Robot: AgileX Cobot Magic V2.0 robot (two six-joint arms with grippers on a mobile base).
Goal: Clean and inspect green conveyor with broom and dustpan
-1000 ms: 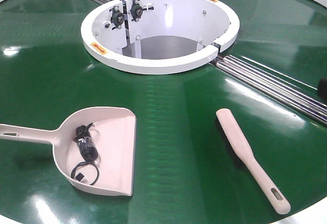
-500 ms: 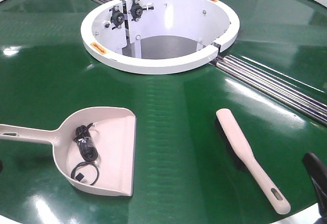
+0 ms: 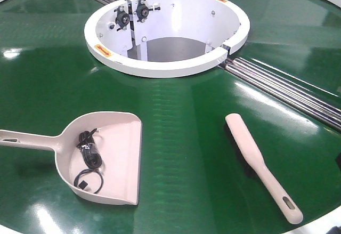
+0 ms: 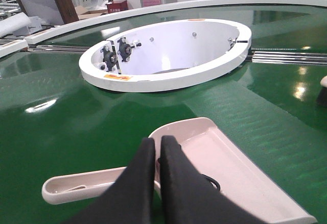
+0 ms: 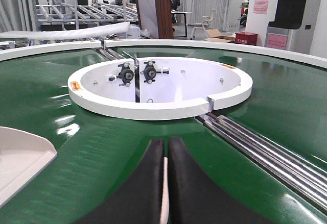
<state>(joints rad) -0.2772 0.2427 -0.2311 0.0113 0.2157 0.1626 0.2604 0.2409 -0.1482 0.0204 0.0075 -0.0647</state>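
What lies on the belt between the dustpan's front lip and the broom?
Nothing: in the front-facing view only bare green conveyor separates the dustpan from the broom. The black cable debris sits inside the pan.

The wide beige-pink plastic dustpan (image 4: 219, 157) lies ahead of and lower than the left gripper (image 4: 156, 145). The long beige-pink broom (image 5: 164, 193) lies ahead of and lower than the right gripper (image 5: 166, 145), with the white ring-shaped hub (image 5: 158, 89) ahead of both.

**Background and stray items**

A tangled black cable (image 3: 89, 158) lies ahead of and lower than the left gripper. Far beyond the right gripper stand a red box (image 5: 246, 38), a chair (image 5: 207, 28), metal shelving racks (image 5: 76, 4) and a brown pillar (image 5: 163, 7).
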